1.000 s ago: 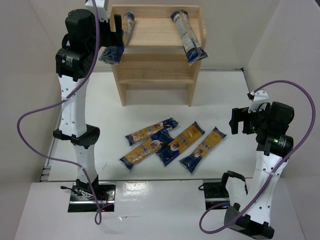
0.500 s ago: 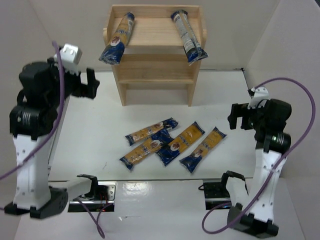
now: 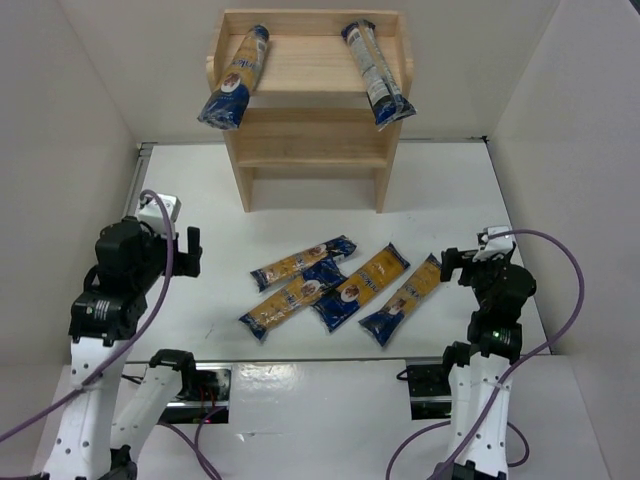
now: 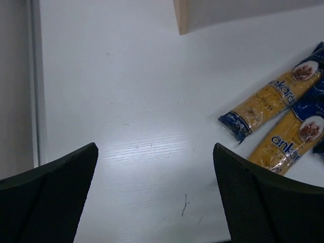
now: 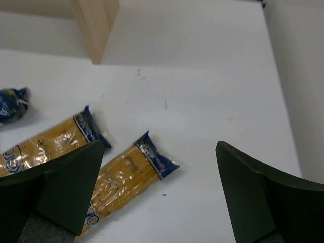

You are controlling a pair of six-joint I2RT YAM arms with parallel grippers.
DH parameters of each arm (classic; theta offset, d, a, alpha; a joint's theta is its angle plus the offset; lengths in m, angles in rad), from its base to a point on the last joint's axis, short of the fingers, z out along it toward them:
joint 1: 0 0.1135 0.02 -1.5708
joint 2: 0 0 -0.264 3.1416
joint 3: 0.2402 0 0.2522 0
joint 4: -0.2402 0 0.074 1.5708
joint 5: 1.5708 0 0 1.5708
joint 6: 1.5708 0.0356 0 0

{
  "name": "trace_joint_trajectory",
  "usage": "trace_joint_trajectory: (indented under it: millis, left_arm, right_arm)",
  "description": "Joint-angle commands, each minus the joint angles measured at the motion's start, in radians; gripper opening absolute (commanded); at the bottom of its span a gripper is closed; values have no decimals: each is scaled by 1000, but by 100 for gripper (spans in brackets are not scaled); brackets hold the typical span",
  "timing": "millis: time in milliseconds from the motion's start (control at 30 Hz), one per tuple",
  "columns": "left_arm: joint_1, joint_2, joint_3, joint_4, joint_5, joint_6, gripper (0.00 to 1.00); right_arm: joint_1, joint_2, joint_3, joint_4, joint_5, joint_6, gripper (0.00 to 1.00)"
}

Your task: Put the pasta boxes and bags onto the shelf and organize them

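Left gripper and right gripper: jaws apart, empty. Two spaghetti packets on shelf top, ends overhanging its front. Loose packets clustered on table before shelf.

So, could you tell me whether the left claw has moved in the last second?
Yes: the left claw has pulled back from the shelf's top left corner toward the table's near edge.

The left wrist view's right edge cuts off two spaghetti packets, and its top edge leaves only a foot of the shelf. In the right wrist view the left edge crops a further packet, and another shows only its blue end. From above, the packets' lettering is too small to read.
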Motion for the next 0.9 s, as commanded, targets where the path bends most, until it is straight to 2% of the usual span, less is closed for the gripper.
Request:
trace_joint_trajectory:
  millis: [0,100,167,200,233,267,333,367,400,500,667,867]
  left_arm:
    - [8,-105,-4,112,-63,-28,100]
    - [20,-87,-14,98,-63,-37,100]
    - [37,-47,-14,98,-78,-37,100]
    - [55,-47,-26,116,-78,-37,100]
    - [55,-35,-27,125,-66,-37,100]
    - [69,-26,-36,139,-57,-37,100]
    - [78,-15,-36,151,-35,-37,100]
    - [78,-15,-46,171,-26,-49,100]
    - [88,-3,-56,184,-26,-49,100]
    - [88,17,-106,236,-17,-40,100]
    - [88,40,-106,247,-15,-31,100]
    - [88,50,-80,187,-6,8,100]
  right_arm:
    - [37,-11,-100,259,7,41,100]
    - [80,-40,-190,362,47,76,100]
    - [132,-124,-289,397,86,61,100]
    - [148,-178,-319,348,103,76,100]
    - [171,-344,-345,282,104,49,100]
    - [182,-435,-399,198,87,21,100]
    - [182,-343,-399,250,113,10,100]
    - [191,-367,-408,250,167,68,100]
    - [191,-429,-409,212,154,69,100]
    - [200,-433,-428,181,21,-31,100]
    - [200,-424,-419,172,4,-43,100]
    - [200,-424,-419,163,-5,-53,100]
